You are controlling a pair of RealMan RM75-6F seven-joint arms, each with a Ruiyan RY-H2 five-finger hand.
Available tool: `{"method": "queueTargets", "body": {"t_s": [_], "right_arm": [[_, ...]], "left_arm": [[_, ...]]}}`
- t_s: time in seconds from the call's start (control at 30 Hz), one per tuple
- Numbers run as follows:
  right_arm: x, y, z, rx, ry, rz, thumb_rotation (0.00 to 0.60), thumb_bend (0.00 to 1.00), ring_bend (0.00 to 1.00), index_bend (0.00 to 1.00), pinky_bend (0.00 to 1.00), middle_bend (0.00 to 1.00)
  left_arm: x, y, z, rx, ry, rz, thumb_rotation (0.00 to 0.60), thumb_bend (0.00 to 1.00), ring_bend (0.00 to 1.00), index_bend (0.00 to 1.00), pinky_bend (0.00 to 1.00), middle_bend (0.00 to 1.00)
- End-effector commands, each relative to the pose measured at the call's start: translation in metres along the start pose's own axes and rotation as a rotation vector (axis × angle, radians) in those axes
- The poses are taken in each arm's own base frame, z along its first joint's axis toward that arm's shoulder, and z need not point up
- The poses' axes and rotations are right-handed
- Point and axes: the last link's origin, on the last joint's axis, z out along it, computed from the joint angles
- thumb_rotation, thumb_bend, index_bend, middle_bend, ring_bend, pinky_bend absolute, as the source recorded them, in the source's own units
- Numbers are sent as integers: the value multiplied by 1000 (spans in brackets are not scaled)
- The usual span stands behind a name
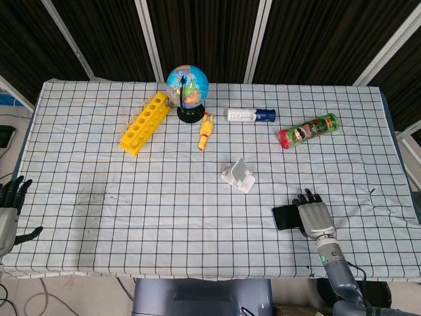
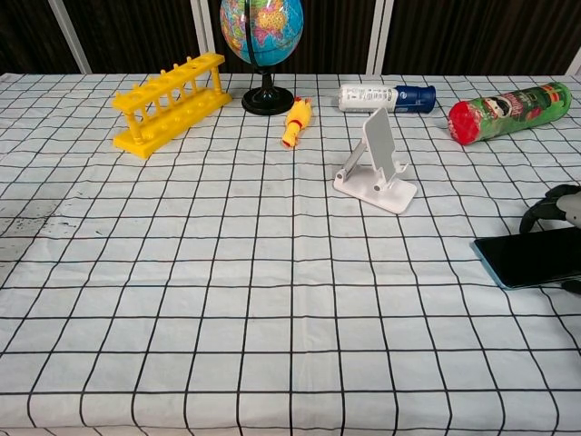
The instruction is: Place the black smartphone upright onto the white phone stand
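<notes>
My right hand (image 1: 314,215) is over one end of the black smartphone (image 1: 287,216), which lies flat; a loose hold could drop it short of the white phone stand (image 1: 239,176) ahead-left.

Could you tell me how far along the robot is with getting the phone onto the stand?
Early stage. Nothing is placed: the white stand sits empty. In hand: the right hand covers one end of the black phone, which lies flat on the table; whether it grips it is unclear. Left: lifting the phone, carrying it to the stand and setting it upright. The left hand waits off the table edge.
</notes>
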Motion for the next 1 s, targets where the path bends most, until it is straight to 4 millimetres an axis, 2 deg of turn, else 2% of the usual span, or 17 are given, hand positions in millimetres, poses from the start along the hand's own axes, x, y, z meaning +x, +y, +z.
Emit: {"method": "queueTargets", "body": {"t_s": [0.03, 0.23, 0.4, 0.67, 1.0], "right_arm": [[0, -1, 0, 3, 3, 0, 600, 280, 41, 376, 162, 306], [-1, -1, 0, 7, 9, 6, 600, 355, 146, 597, 162, 518], [-1, 0, 0, 11, 14, 14, 600, 400, 208, 663, 164, 616], [4, -1, -3, 20, 34, 50, 600, 409, 251, 701, 168, 665], [21, -4, -6, 18, 45, 193, 600, 451, 265, 737, 179, 686]], "left_arm": [[0, 0, 0, 0, 0, 0, 600, 14, 0, 0, 0, 0], [0, 0, 0, 4, -1, -3, 600, 14, 0, 0, 0, 0], [0, 0, 0, 6, -2, -4, 600, 14, 0, 0, 0, 0], [0, 0, 0, 7, -4, -5, 600, 15, 0, 0, 0, 0], [0, 0, 0, 7, -4, -7, 600, 14, 0, 0, 0, 0]]}}
